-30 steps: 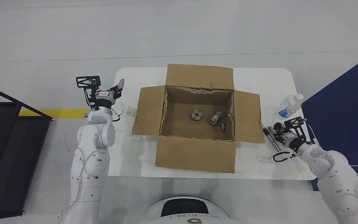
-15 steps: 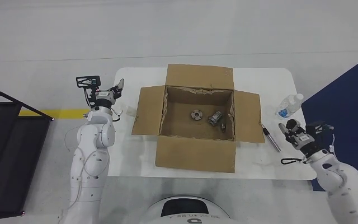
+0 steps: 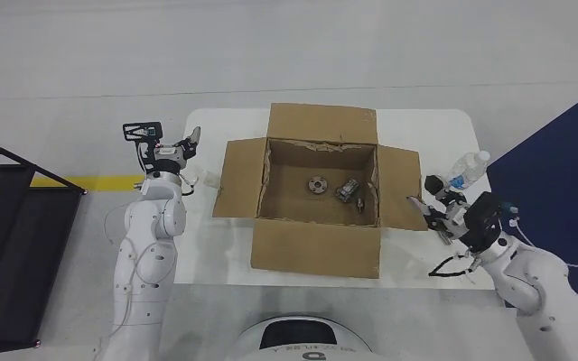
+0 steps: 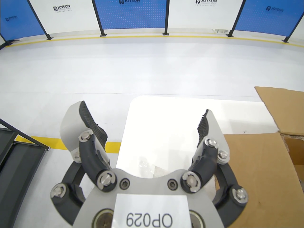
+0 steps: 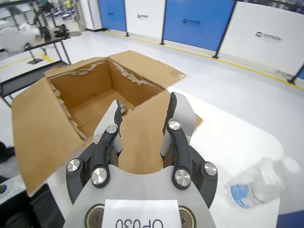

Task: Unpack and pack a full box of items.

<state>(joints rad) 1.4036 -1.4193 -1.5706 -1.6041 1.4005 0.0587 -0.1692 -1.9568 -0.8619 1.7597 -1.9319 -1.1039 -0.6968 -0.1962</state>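
Note:
The open cardboard box (image 3: pixel 271 176) stands mid-table with all its flaps spread. Inside lie a round metal flange (image 3: pixel 317 184) and a second metal part (image 3: pixel 349 190). My right gripper (image 3: pixel 428 197) hovers open at the outer edge of the box's right flap (image 3: pixel 400 185). In the right wrist view the right gripper (image 5: pixel 144 110) has its fingers spread above that flap (image 5: pixel 142 138), holding nothing, with the box cavity (image 5: pixel 95 96) beyond. My left gripper (image 3: pixel 191 140) (image 4: pixel 144 117) hangs open and empty over the table's left edge, beside the left flap (image 4: pixel 256 162).
A clear water bottle (image 3: pixel 468 169) (image 5: pixel 256 186) lies on the white table (image 3: pixel 452 126) to the right of the box. A small clear plastic piece (image 3: pixel 209 180) (image 4: pixel 148 167) lies near the left flap. A black rack (image 3: pixel 27 235) stands on the floor to the left.
The right arm drew back toward the table's right edge, then swung in toward the box; its gripper now sits at the right flap, covering the pen that lay there. The left arm stayed still.

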